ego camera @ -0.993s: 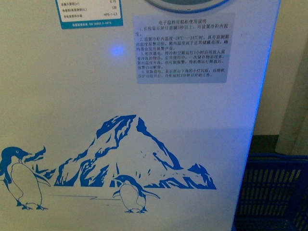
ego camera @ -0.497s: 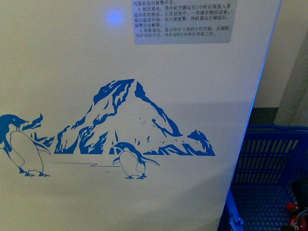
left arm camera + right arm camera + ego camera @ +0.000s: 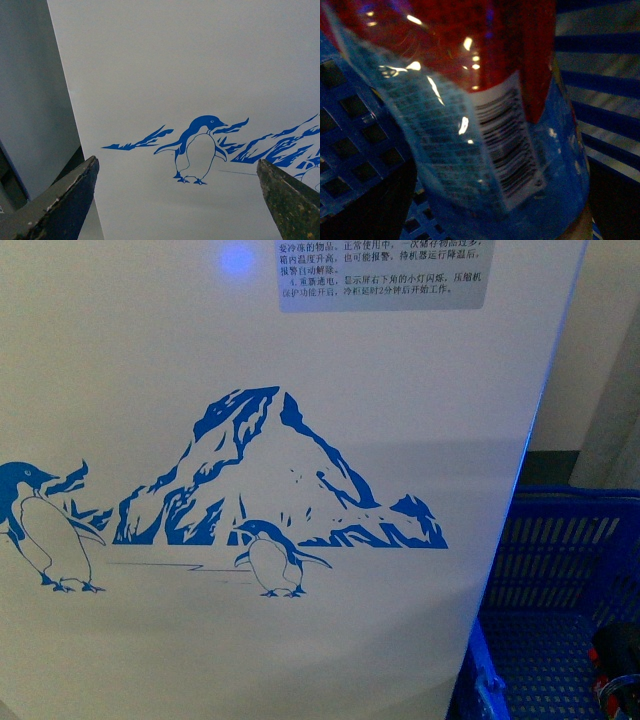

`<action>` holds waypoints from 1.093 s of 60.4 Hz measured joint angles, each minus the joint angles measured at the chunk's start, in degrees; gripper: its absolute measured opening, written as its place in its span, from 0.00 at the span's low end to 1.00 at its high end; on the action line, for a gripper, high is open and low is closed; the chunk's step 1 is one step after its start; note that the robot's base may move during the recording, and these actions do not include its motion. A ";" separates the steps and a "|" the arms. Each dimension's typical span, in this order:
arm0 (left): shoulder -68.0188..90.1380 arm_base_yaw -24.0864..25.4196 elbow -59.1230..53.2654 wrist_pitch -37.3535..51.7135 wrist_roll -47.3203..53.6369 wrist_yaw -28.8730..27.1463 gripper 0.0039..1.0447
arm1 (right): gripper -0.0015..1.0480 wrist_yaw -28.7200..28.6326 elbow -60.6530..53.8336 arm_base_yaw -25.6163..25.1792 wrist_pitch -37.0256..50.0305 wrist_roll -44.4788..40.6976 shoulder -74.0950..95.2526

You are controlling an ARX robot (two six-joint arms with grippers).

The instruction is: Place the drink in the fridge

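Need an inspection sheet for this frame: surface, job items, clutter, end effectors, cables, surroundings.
surface: nothing seen; no table or fridge top in frame.
job's things: fridge, white front fills the front view, lid out of frame; drink fills the right wrist view, red label with barcode, blue mesh behind it.
clutter: blue basket beside the fridge, at its right in the front view.
end effectors: left end effector open, empty, facing the fridge front; right end effector not clearly visible, state cannot be told.
cables: nothing seen.
surroundings: grey cabinet beside the fridge; pale wall behind the basket.
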 joint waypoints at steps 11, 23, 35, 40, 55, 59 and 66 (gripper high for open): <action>0.00 0.00 0.02 0.00 0.02 0.00 0.92 | 0.82 -0.20 -0.09 -0.15 0.76 0.17 0.13; 0.00 0.00 0.02 0.00 0.02 0.00 0.92 | 0.60 -0.96 -2.19 -0.57 3.72 -0.50 -0.81; 0.00 0.00 0.00 0.00 0.02 0.02 0.92 | 0.45 -3.30 -8.66 -0.02 7.08 -2.03 -6.34; 0.00 0.00 0.02 0.00 0.02 0.00 0.92 | 0.44 -4.55 -12.04 0.28 8.02 -2.05 -10.82; 0.00 0.00 0.00 0.00 0.02 0.00 0.92 | 0.42 -10.91 -25.29 2.86 10.03 -2.03 -41.38; 0.00 0.00 0.02 0.00 0.02 0.00 0.92 | 0.41 -12.48 -27.76 3.19 9.75 -1.79 -49.64; 0.00 0.00 0.02 0.00 0.00 0.00 0.92 | 0.41 -14.51 -34.18 3.67 8.87 -1.81 -71.32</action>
